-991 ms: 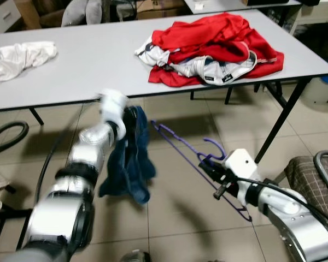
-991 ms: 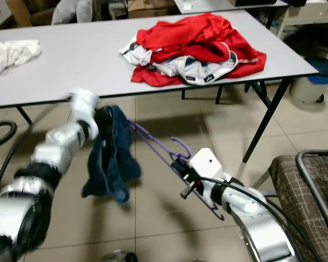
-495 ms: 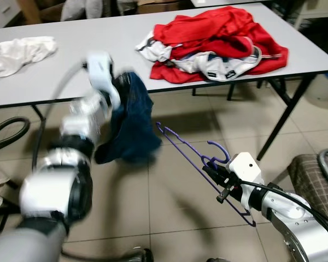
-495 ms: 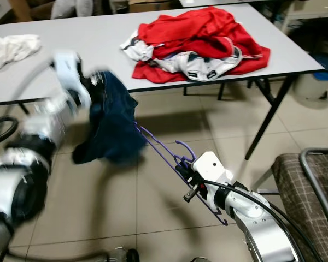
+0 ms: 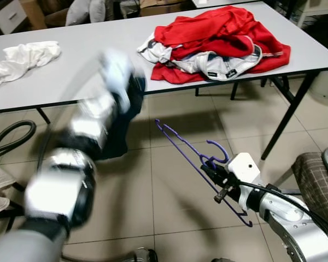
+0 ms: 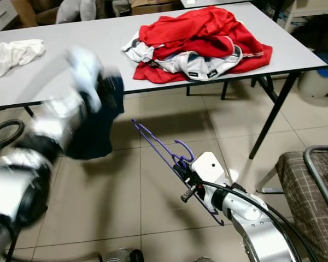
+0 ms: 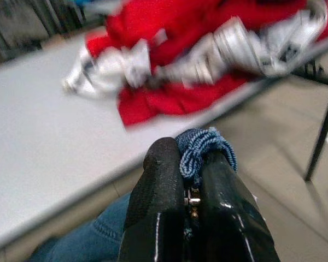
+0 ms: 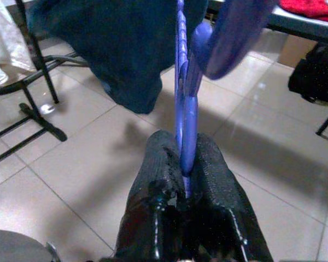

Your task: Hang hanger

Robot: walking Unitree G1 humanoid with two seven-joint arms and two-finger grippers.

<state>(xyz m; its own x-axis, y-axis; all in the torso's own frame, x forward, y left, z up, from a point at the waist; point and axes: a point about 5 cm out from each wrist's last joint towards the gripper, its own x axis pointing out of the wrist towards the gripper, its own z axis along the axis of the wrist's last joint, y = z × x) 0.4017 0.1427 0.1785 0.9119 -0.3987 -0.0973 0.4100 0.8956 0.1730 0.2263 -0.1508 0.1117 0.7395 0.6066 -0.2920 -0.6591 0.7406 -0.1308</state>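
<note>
Tiled floor in front of a grey table point(image 5: 60, 76), purple hanger point(image 5: 187, 147) held low in the air.

The right gripper point(image 8: 186, 172) has its fingers clamped on the hanger near the hook. The left gripper point(image 7: 190, 164), blurred at the table edge, is pinched on a dark blue garment point(image 6: 101, 128). Red clothes point(image 5: 218, 33) and a white cloth point(image 5: 22, 57) lie on the table.

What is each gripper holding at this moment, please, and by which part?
The left gripper pinches a bunched fold of the blue jeans. The right gripper clamps the purple hanger near the base of its hook.
</note>
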